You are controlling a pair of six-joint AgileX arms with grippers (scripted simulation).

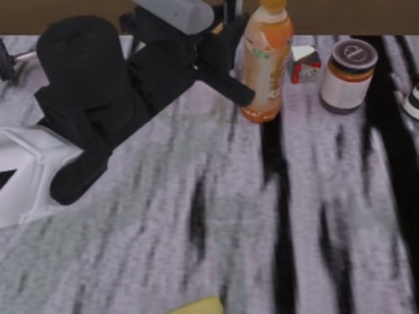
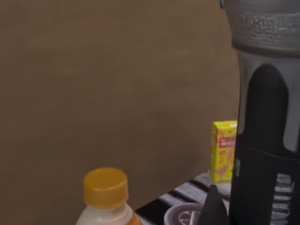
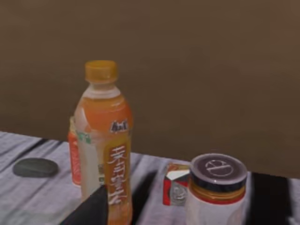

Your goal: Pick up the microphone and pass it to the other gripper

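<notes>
"Where is the slim black microphone with the grey mesh head?"

"Clamped in the left gripper, just left of the tall orange plastic bottle. Its grey end points up, and the frame edge cuts it off."

"Any writing?"

"White handle lettering, cut off. The bottle's label script is unreadable. The right gripper barely shows, so I cannot tell its state."

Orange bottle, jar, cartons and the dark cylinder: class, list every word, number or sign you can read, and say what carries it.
Orange bottle: label has vertical characters and a small logo, too blurred to read.
Jar: lid shows a round emblem, no readable word.
Yellow carton: print too small to read.
Red and white carton: nothing legible.
Dark cylinder: pale lettering at its lower edge, cut off and unreadable.
</notes>
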